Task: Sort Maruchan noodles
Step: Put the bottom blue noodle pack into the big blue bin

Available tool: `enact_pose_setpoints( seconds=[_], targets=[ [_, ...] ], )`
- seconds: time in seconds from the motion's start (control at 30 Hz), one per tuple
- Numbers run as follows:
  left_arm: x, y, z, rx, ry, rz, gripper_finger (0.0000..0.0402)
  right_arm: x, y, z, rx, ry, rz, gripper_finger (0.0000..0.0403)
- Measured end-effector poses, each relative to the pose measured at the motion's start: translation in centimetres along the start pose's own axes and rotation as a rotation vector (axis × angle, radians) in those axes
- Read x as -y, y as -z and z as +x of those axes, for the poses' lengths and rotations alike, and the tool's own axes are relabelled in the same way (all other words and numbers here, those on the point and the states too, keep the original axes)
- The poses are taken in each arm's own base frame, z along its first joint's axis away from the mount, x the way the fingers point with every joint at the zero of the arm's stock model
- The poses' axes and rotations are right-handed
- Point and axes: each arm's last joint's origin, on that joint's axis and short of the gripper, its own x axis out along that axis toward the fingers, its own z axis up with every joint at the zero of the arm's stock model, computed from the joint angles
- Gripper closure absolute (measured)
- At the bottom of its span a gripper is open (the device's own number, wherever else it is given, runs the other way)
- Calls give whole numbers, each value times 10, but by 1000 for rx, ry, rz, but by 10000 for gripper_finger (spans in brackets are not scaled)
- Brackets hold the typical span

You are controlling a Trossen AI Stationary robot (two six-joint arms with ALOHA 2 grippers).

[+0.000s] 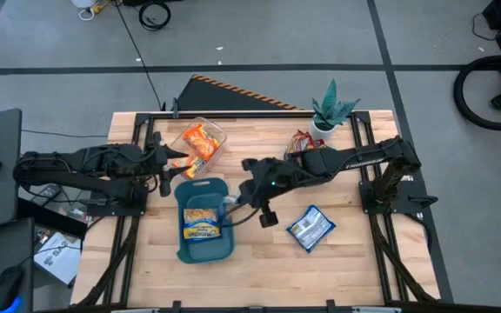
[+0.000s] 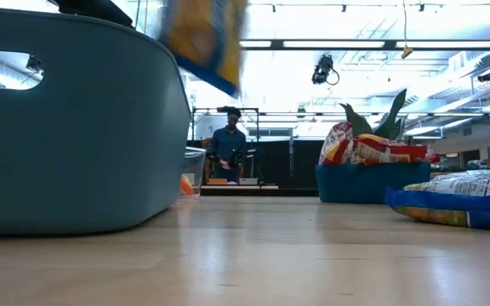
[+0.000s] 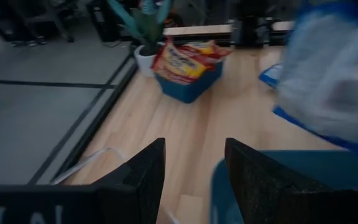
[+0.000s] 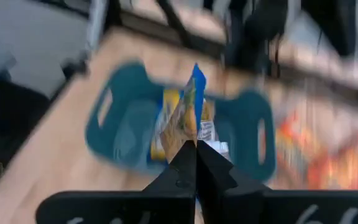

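Above teal tray [image 4: 123,124], blurred blue-yellow packet [image 4: 188,112] pinched by right fingers [image 4: 185,168]

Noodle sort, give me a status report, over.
Right pincer shut on blue-and-yellow packet, above teal tray. Left pincer open, empty, beside the tray. One blue packet loose on table. Nothing in the way.

Wood table [image 1: 259,261]: 2 teal trays [image 1: 205,248], clear tub [image 1: 200,139], blue packet [image 1: 310,228], potted plant [image 1: 330,111].

Two dark jointed arms with black cabling; each claw has wedge-shaped black fingers [image 3: 143,177].
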Motion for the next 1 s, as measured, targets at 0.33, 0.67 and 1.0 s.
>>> enact_pose_setpoints(
  seconds=[0.33, 0.67, 1.0],
  targets=[
    [-2, -6, -2, 24, -47, -135, 230, 1, -14, 21, 330, -126, -126, 398],
    [-5, -16, -8, 60, -39, -183, 230, -2, -2, 88, 373, -234, -149, 398],
    [-6, -13, -3, 24, -62, -175, 230, 32, 34, 132, 183, -189, 101, 374]
  ],
)
